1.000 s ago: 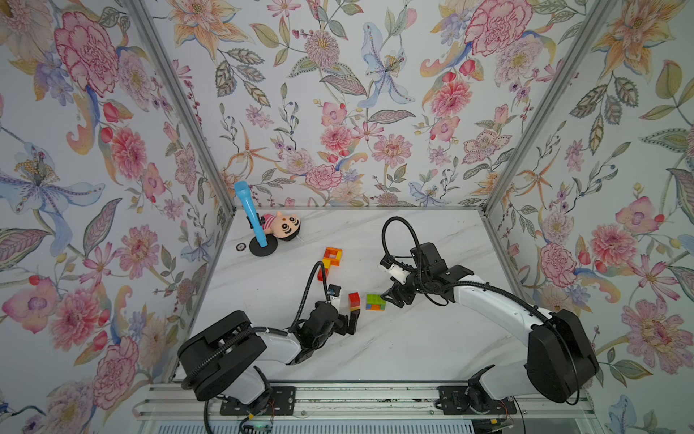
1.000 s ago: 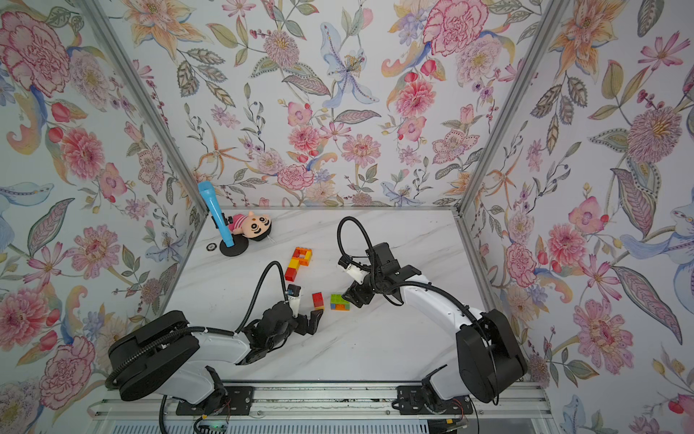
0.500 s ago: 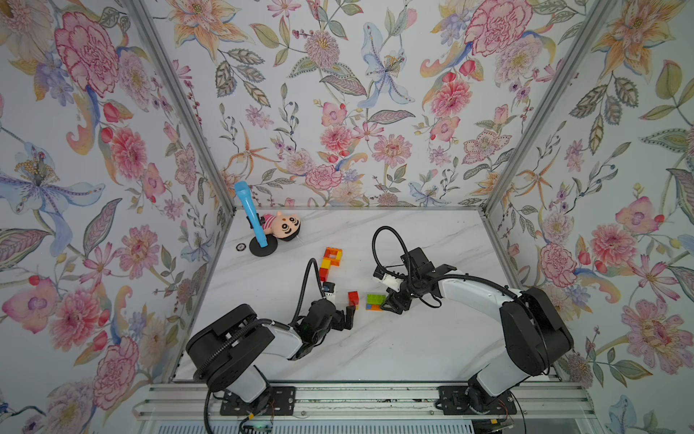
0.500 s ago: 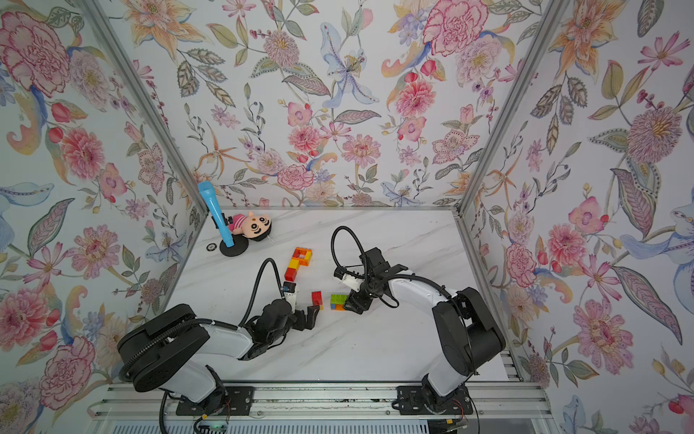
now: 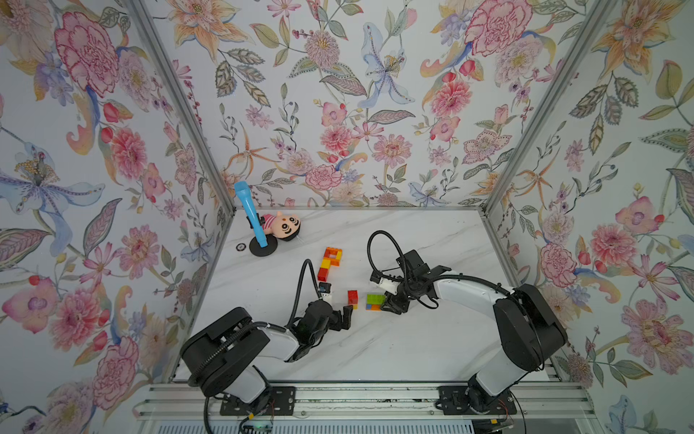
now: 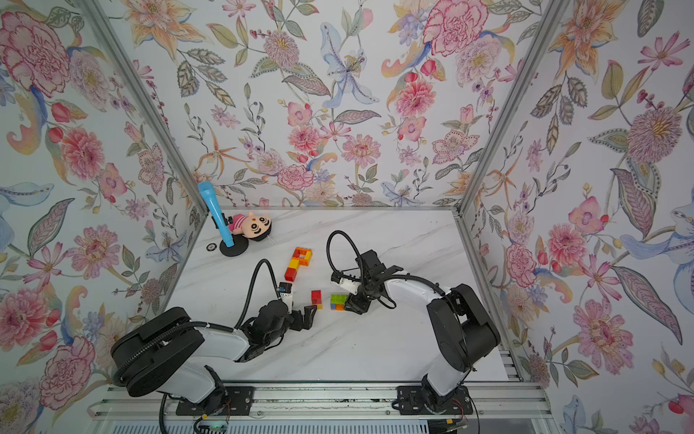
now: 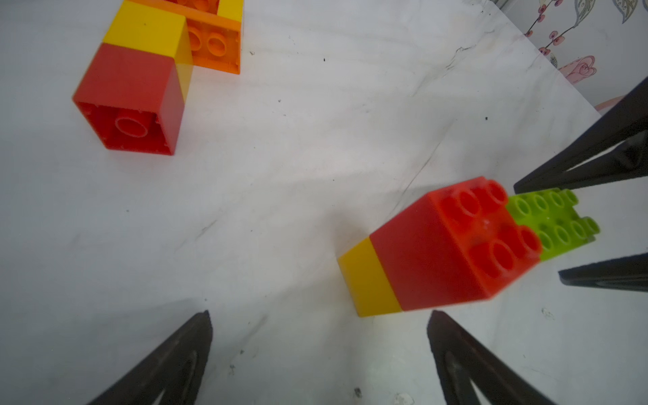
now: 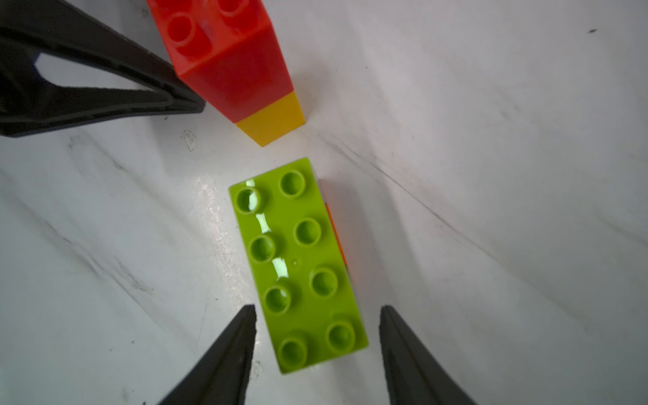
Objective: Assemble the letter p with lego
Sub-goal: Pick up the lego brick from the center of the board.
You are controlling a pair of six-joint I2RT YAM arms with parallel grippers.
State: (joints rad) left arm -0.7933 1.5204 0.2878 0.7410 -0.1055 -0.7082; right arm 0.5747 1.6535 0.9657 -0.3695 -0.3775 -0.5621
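Right arm point(image 5: 465, 293) bends low, its fingers point(image 8: 224, 357) straddling the green brick point(image 8: 298, 263).

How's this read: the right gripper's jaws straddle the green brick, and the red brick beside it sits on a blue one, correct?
Not quite: the red brick sits on a yellow brick, not a blue one, as the right wrist view shows. The right gripper does have its jaws straddling the green brick.
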